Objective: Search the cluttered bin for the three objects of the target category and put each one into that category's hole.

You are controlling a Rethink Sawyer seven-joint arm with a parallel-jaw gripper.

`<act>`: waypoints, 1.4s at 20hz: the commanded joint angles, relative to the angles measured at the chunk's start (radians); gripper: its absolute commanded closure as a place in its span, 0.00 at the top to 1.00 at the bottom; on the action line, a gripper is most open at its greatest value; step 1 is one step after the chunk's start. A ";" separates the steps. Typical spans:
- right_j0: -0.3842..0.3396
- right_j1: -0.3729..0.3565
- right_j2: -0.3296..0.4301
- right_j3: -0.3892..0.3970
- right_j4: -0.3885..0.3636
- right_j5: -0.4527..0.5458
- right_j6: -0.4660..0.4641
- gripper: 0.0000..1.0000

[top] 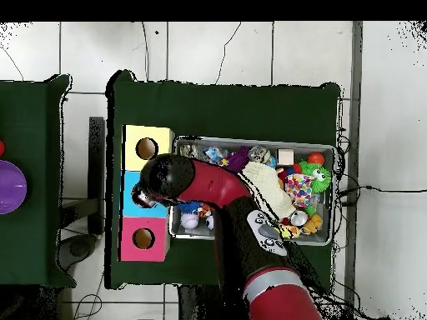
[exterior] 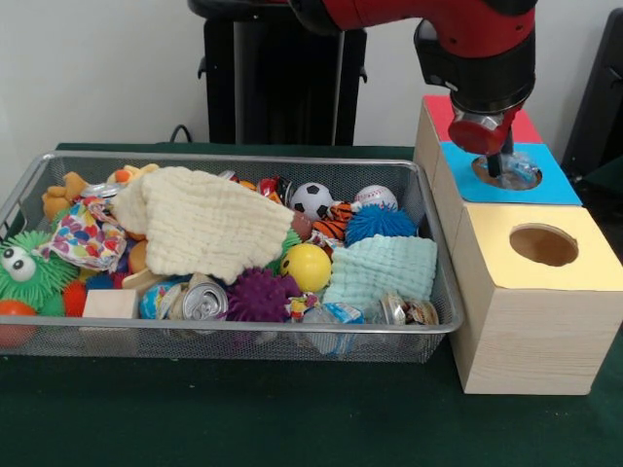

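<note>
**Gripper at the blue box's hole, jaws hidden**

We see the red and black arm [exterior: 438, 24] reaching over the row of three wooden boxes beside the wire mesh bin [exterior: 58, 336]. The gripper [exterior: 498, 163] hangs directly over the hole in the blue-topped box [exterior: 555, 185], its tip down at or just inside the opening. Something pale and shiny shows in that hole beside the tip, but we cannot make out what it is, nor whether it is held. We cannot tell how the jaws stand: the wrist covers them from the front, and from overhead the arm hides the blue box's hole altogether.

The yellow-topped box [exterior: 526, 282] stands nearest the camera with its hole in plain sight. The pink-topped box [exterior: 438, 112] is mostly hidden behind the arm in the front view.

In the bin, a cream cloth [exterior: 200, 224] lies over the middle of the pile and covers whatever sits beneath it. A pale green cloth [exterior: 382, 270] does the same at the right end. Around them we can pick out a soccer ball [exterior: 311, 198], a baseball [exterior: 376, 197], a blue spiky ball [exterior: 382, 224], a yellow ball [exterior: 306, 267], a purple spiky ball [exterior: 259, 292], a drink can [exterior: 202, 302], a wooden block [exterior: 109, 304] and a green fuzzy toy with eyes [exterior: 24, 272], partly cut off at the left edge.
</note>
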 commanded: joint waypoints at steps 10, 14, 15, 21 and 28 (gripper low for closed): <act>0.012 -0.088 -0.072 0.071 0.055 0.032 0.341 1.00; 0.035 -0.123 -0.095 0.035 0.070 0.125 0.403 1.00; 0.038 -0.126 -0.095 0.030 0.071 0.134 0.405 1.00; 0.032 -0.150 -0.080 0.011 0.070 0.145 0.375 1.00; -0.021 -0.057 -0.077 -0.119 -0.018 0.006 0.255 1.00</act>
